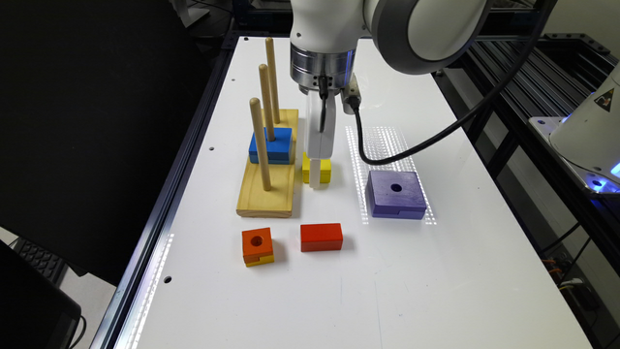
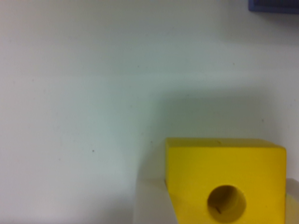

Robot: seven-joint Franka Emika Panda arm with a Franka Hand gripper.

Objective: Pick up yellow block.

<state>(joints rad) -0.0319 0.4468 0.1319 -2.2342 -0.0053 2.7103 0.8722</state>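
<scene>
a: location of the yellow block?

b: on the white table, just beside the wooden peg base, on its side toward the exterior view's right. the purple block lies further toward that right, apart from it.

a: gripper position?

b: lowered straight down over the yellow block; in the exterior view a white finger stands in front of the block's face, reaching to the table or nearly so.

a: and its state?

b: the wrist view shows the block's top face with its round hole, and pale finger surfaces at both sides of the block, close against it. the jaws bracket the block at about its width. whether they press on it, i cannot tell. the block appears to rest on the table.

a: other items?

b: a blue block threaded on the middle of three pegs; an orange block with a yellow bottom layer and a red block nearer the camera, apart from each other.
</scene>
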